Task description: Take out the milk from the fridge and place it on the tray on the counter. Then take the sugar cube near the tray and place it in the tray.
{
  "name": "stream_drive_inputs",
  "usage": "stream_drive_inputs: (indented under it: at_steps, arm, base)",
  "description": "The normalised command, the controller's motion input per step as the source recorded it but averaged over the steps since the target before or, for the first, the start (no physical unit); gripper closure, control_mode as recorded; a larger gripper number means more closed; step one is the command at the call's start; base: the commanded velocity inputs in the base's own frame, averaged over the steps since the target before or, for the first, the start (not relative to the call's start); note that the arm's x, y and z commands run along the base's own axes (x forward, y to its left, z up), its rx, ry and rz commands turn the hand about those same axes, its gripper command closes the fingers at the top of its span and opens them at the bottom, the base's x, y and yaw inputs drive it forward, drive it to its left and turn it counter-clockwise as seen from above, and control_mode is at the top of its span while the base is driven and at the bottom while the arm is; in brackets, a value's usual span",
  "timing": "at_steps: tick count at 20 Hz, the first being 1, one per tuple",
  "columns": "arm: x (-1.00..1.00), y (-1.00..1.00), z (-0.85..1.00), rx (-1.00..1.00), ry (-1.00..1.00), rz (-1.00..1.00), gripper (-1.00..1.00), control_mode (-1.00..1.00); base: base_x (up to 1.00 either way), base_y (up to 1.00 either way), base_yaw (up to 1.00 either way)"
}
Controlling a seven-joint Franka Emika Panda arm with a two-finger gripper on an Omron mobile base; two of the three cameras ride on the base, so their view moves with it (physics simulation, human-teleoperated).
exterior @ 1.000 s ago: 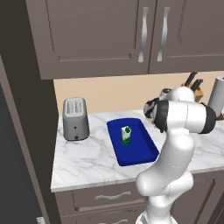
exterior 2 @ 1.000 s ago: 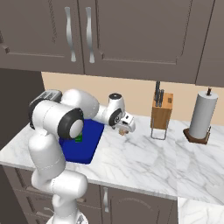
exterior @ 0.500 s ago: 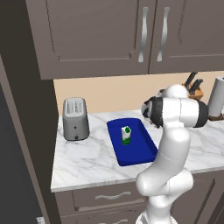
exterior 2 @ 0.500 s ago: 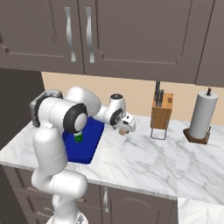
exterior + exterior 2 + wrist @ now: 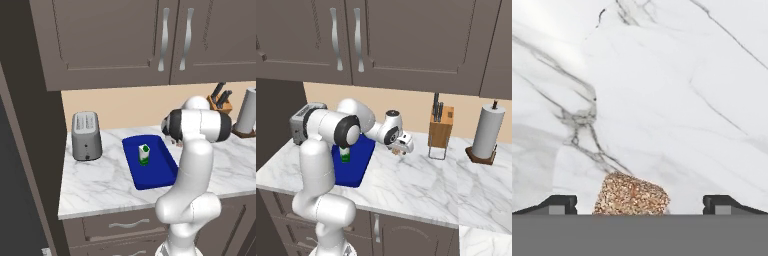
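Note:
The milk [image 5: 144, 154] stands upright in the dark blue tray [image 5: 156, 176] on the marble counter [image 5: 95, 180]; from the right it shows partly behind my arm, as the milk [image 5: 346, 156] in the tray [image 5: 360, 161]. My gripper [image 5: 401, 149] hangs low over the counter just right of the tray, pointing down. In the hand view the gripper [image 5: 640, 204] is open, and the speckled tan sugar cube [image 5: 631, 194] lies on the marble between the two fingertips [image 5: 559, 202], nearer the left one. I cannot tell whether the dark slab at the far left is the fridge.
A toaster [image 5: 86, 135] stands left of the tray. To the right are a knife block [image 5: 440, 131] and a paper towel roll [image 5: 487, 132]. Brown wall cabinets [image 5: 125, 40] hang above. Bare marble stretches in front of and right of the gripper.
The arm's elbow has swung round and the hand has sunk slightly toward the counter beside the tray. The jaws stay open; the milk and tray have not moved.

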Motion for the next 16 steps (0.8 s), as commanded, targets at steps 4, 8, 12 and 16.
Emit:
stream_drive_inputs:
  at_steps: [4, 8, 12, 16]
  arm:
    - [0.0, -0.01, -0.14, 0.0, 0.0, 0.0, -1.0, -1.0]
    - [0.0, 0.0, -0.12, 0.0, 0.0, 0.0, 1.0, -1.0]
    - [0.0, 0.0, -0.03, 0.0, 0.0, 0.0, 1.0, -1.0]
    - [0.0, 0.0, 0.01, 0.0, 0.03, 0.0, 1.0, -1.0]
  base:
    - [0.0, 0.0, 0.0]
    - [0.0, 0.0, 0.0]
    - [0.0, 0.0, 0.0]
    - [0.0, 0.0, 0.0]
